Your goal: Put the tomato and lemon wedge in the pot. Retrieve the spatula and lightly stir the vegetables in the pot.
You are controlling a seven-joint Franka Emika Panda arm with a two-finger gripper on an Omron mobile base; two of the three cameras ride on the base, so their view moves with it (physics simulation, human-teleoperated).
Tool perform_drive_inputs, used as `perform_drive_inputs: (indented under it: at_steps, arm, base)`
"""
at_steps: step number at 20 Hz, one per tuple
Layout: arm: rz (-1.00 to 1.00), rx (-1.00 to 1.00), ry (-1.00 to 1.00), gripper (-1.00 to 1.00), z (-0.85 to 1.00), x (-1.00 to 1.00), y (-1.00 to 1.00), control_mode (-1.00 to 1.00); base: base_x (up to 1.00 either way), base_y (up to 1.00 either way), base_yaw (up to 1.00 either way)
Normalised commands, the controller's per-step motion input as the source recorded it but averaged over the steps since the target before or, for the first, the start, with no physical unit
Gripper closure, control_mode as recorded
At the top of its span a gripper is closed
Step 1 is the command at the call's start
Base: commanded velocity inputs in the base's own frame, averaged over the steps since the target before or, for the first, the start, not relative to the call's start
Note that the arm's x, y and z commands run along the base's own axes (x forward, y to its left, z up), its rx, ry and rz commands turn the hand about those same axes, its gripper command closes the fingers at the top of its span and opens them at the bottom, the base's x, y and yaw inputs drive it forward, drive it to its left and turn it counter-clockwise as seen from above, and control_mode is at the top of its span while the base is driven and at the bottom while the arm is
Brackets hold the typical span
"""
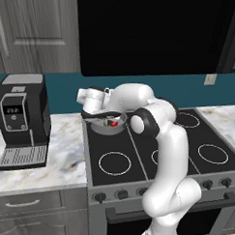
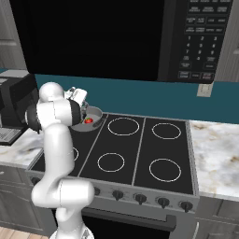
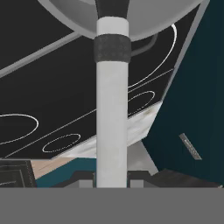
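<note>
The white arm rises from the base in front of the stove (image 1: 185, 156), bends at a dark elbow joint over the cooktop and reaches back and to the left, so that its hand hangs over the pot (image 1: 107, 125) on the rear left burner. In the left base view the wrist lies almost level, with the hand turned down toward the pot's rim. In the right base view the upper arm stands in front of the pot (image 2: 92, 117) and covers its left part.

In the hand view the gripper (image 3: 112, 177) holds the spatula (image 3: 112, 109): the pale handle runs straight up from between the two dark finger tips, which sit tight against it on either side. A dark textured band circles the handle near its top, and above that a black part goes up into the grey pot (image 3: 148, 17) at the top edge. Behind the handle lie the black cooktop with its white burner rings, a strip of marble counter and the teal wall.

The tomato (image 1: 114, 122) lies inside the pot, a small red spot near the hand in the left base view, and it shows red in the right base view too (image 2: 88, 121). I cannot make out the lemon wedge.

A black coffee machine (image 1: 22, 120) stands on the marble counter (image 1: 64, 151) left of the stove.
</note>
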Motion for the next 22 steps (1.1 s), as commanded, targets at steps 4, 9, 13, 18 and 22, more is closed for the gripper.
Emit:
perform_drive_inputs:
  at_steps: [4,9,13,18,22]
  arm:
    - [0.03,0.0,0.0,1.0,0.02,0.16,0.14,-1.0]
    - [0.03,0.02,0.0,1.0,0.0,0.34,0.08,-1.0]
    - [0.0,-0.01,0.01,1.0,-0.02,0.54,-0.1,-1.0]
    - [0.02,-0.03,0.07,1.0,-0.08,0.07,-0.64,-1.0]
    - [0.02,0.0,0.03,1.0,0.0,0.0,-0.37,-1.0]
  base:
    - [0.0,0.0,0.0]
    - [0.0,0.0,0.0]
    - [0.0,0.0,0.0]
    - [0.0,0.0,0.0]
    - [0.0,0.0,0.0]
